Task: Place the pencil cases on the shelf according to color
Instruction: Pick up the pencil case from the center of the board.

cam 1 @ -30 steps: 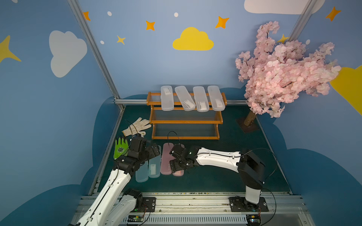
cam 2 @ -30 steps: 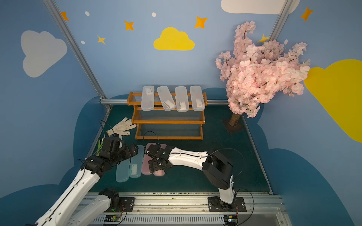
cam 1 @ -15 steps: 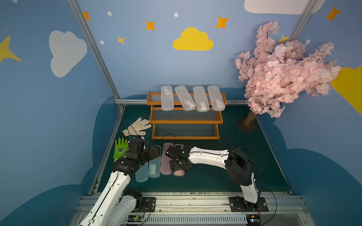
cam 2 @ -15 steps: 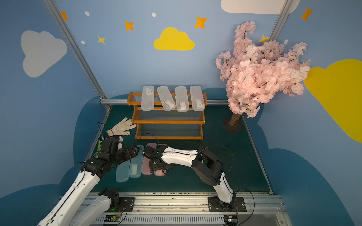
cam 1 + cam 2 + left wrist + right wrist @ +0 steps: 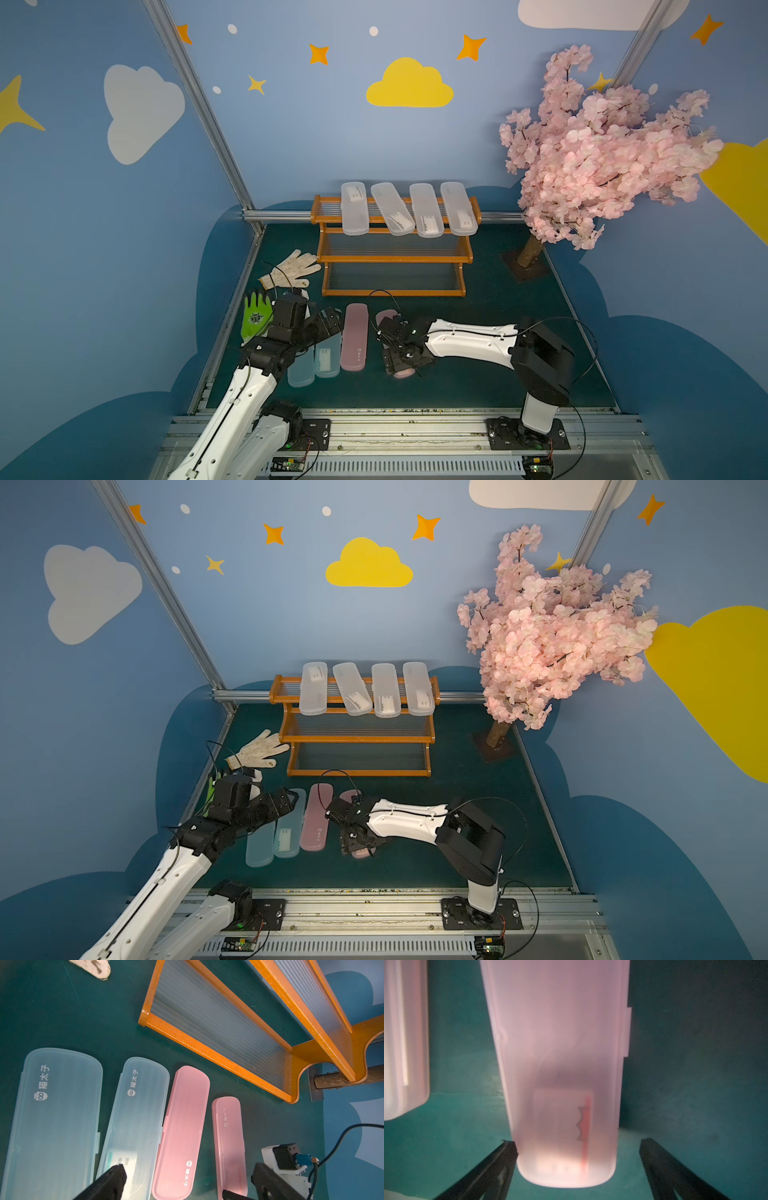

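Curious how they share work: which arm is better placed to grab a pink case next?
Right: the right gripper, open, straddles a pink case; the left gripper hovers nearer the blue cases.

Right pincer [image 5: 577, 1144] spread wide astride pink pencil case [image 5: 560, 1053]; second pink case [image 5: 404, 1043] beside.

Frosted smooth plastic pencil cases [image 5: 182, 1126]; shelf [image 5: 307, 1051] of glossy, perhaps lacquered wood, ribbed clear plastic

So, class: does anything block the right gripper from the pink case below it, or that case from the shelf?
Nothing visible: the right gripper, open, straddles the pink case; bare mat leads to the shelf.
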Tool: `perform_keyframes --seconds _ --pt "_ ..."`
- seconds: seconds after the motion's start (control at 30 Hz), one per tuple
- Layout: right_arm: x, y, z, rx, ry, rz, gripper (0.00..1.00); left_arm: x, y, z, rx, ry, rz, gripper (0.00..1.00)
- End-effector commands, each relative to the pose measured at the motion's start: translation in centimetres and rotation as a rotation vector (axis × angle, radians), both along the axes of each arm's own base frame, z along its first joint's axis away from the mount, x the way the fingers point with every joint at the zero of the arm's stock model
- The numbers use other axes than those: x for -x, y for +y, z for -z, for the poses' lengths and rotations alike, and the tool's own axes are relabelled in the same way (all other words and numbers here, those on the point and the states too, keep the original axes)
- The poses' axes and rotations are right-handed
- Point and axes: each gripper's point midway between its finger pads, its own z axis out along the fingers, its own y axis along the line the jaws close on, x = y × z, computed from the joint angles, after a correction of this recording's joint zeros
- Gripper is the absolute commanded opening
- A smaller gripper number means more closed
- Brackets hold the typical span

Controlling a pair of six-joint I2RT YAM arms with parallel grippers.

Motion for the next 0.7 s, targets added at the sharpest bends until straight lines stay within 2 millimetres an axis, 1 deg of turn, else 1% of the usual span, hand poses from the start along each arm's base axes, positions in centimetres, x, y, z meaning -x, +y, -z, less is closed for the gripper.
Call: perform_keyframes --seconds 0.0,0.1,0.23,0.4,0.53,0.67 --pt "0.4 1.2 -0.3 -0.019 -0.005 -0.052 0.98 0.0 0.1 0.0 -0.008 -0.013 -0.003 1.0" --pt "0.6 1.5 -0.2 0.013 -0.014 -0.067 0.98 0.0 0.2 -0.3 -0.016 -0.02 -0.003 1.0" --pt "1.1 1.8 -0.2 0.012 -0.011 -0.066 0.99 0.1 0.3 -0.6 -0.021 -0.027 0.002 1.0" --pt "1.3 0.5 1.0 0.037 0.0 -0.015 0.99 0.2 0.3 -0.8 -0.027 -0.032 0.007 1.0" --pt "1.6 0.6 2.1 0.023 0.016 -0.02 0.99 0.2 0.5 -0.7 -0.031 -0.032 0.0 1.0" --pt "1.7 0.2 3.1 0.053 0.016 -0.009 0.98 0.2 0.3 -0.7 -0.022 -0.03 0.001 1.0"
